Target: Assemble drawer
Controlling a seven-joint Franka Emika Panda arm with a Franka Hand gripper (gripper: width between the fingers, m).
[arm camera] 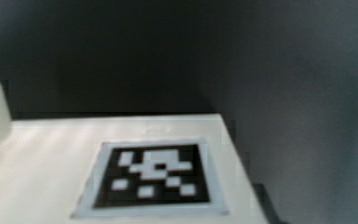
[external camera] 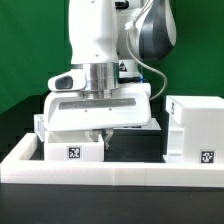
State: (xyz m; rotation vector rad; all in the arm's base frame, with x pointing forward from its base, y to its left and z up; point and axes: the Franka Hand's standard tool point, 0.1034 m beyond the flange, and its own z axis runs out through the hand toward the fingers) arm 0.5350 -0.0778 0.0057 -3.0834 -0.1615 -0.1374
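Exterior view: jaws half hidden behind tray [external camera: 70,148]; case [external camera: 195,125] cropped.

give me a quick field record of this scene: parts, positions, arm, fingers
arm: gripper low, at the small tray's end nearer the case
tray: small tray, white, tag on its front, exterior view's left
case: large case, white, exterior view's right, apart from the tray
fingers: open or shut cannot be told
wrist view: tag on a white surface
table: black table, white rim in front
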